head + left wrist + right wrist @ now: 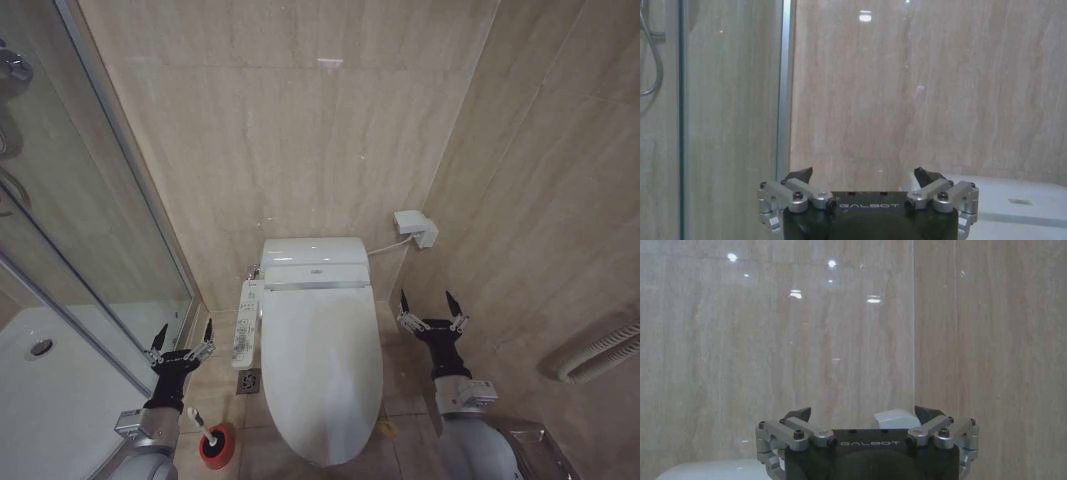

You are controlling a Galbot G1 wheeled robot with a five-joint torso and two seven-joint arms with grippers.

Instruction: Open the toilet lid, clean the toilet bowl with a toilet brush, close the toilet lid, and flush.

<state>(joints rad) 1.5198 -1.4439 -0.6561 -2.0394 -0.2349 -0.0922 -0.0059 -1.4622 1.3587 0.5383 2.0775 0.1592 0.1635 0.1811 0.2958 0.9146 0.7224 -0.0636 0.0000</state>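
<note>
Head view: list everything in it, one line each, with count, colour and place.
toilet lid: one, white, shut over the bowl, centre.
tank: one, white, against the back wall.
control panel: one, white, along the toilet's left side.
toilet brush: one, white, standing in its cup.
cup: one, red, floor left of the toilet.
wall box: one, white, right of the tank.
shower tray: one, white, far left.
left end effector: one, black, open, left of the toilet.
right end effector: one, black, open, right of the toilet.
</note>
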